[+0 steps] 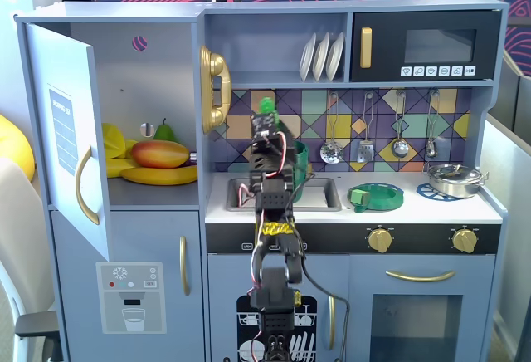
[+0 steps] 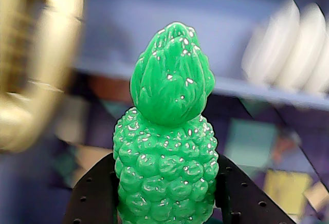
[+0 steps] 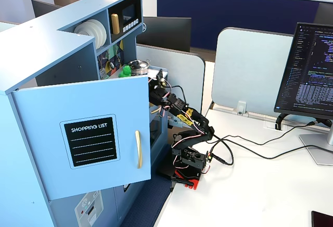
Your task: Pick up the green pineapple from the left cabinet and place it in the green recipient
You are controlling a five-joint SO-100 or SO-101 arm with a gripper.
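Note:
The green pineapple (image 2: 167, 147) fills the wrist view, upright with its crown on top, and my gripper (image 2: 165, 165) is shut on its bumpy body with a black finger (image 2: 97, 193) on each side. In a fixed view from the front, the green pineapple (image 1: 265, 105) hangs in the gripper (image 1: 265, 119) above the sink, right of the left cabinet (image 1: 158, 63), whose door (image 1: 62, 129) stands open. The dark green recipient (image 1: 301, 161) stands just behind the arm, partly hidden by it. In a fixed view from the side, the green pineapple (image 3: 125, 71) shows beyond the cabinet door (image 3: 88, 133).
A mango (image 1: 160, 154), bananas (image 1: 162, 175) and a green pear (image 1: 165, 132) lie in the cabinet. A gold phone (image 1: 213, 88) hangs just left of the gripper. A green lid (image 1: 376, 197) and a metal pot (image 1: 453, 179) sit on the counter. White plates (image 1: 322, 56) stand on the shelf above.

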